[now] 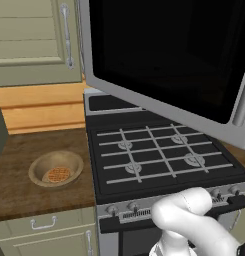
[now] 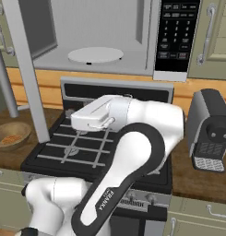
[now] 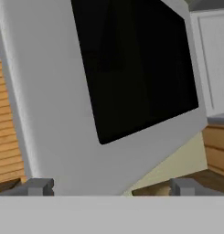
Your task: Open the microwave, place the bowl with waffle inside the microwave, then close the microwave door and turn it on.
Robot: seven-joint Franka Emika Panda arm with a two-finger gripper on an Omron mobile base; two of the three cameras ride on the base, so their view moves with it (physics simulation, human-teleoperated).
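Observation:
The microwave (image 2: 105,69) hangs open above the stove, showing its pale interior, white turntable (image 2: 95,55) and dark control strip (image 2: 179,34). The microwave door (image 1: 164,50) is swung far out to the left, and its black glass (image 3: 131,68) looms close in the hand view. My gripper (image 3: 112,187) is open and holds nothing, its fingertips (image 3: 38,186) spread wide just short of the door's silver frame. The hand (image 2: 92,117) hovers over the stove, aimed left at the door. The tan bowl (image 1: 56,169) sits on the wooden counter left of the stove with the waffle (image 1: 58,174) in it.
The black gas stove (image 1: 159,152) with grates lies under the microwave. A dark coffee machine (image 2: 213,129) stands on the counter at the right. Beige cabinets (image 1: 29,35) flank the microwave. The door's bar handle (image 2: 4,78) juts out over the stove.

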